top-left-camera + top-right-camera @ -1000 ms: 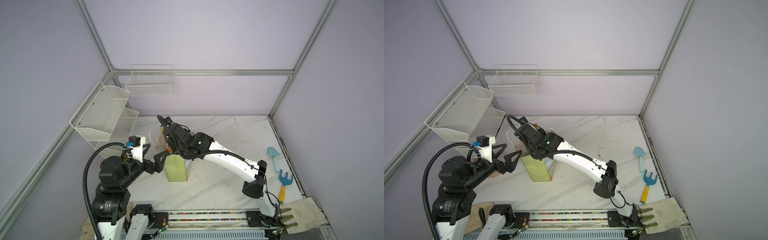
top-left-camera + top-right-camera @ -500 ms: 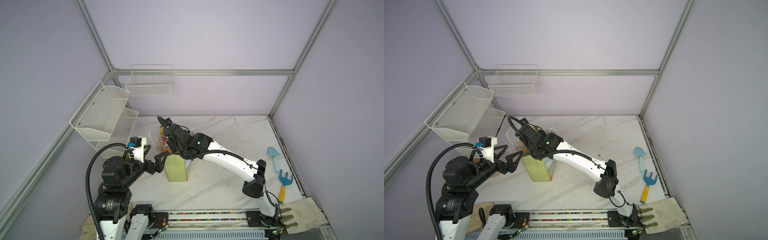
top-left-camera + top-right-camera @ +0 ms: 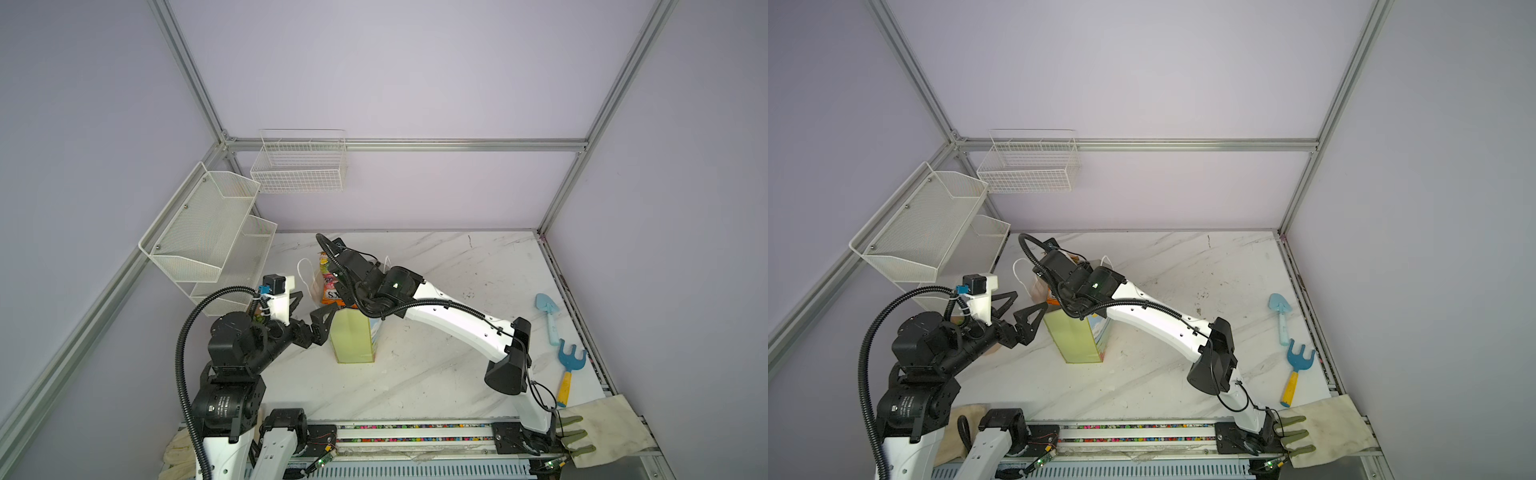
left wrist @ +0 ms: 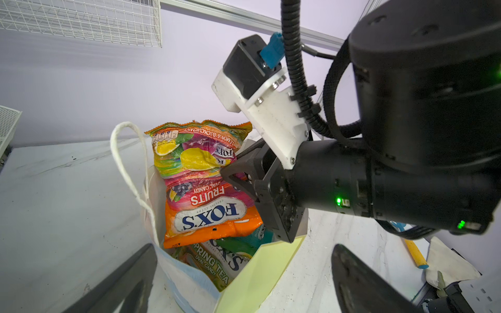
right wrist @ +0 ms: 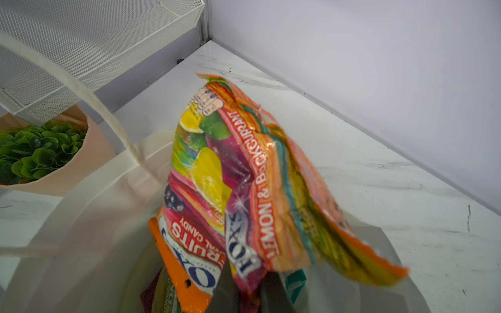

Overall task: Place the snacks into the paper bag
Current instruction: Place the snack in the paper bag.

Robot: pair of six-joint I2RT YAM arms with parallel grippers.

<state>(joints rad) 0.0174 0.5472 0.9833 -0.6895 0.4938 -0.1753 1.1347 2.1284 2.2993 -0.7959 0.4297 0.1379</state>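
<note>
Tabletop (image 3: 436, 374) unchanged; right jaws still pinch packet (image 5: 244, 176) over paper bag (image 3: 351, 336).

I see the paper bag (image 4: 260, 268) with a pale yellow-green side panel and a white inside. The lemon packet (image 4: 195, 151) is streaked yellow, magenta and green, with an orange border. My view of the orange packet (image 4: 211, 216) shows blue letters on a white oval. The table (image 3: 436, 270) is white marble with grey veins.
</note>
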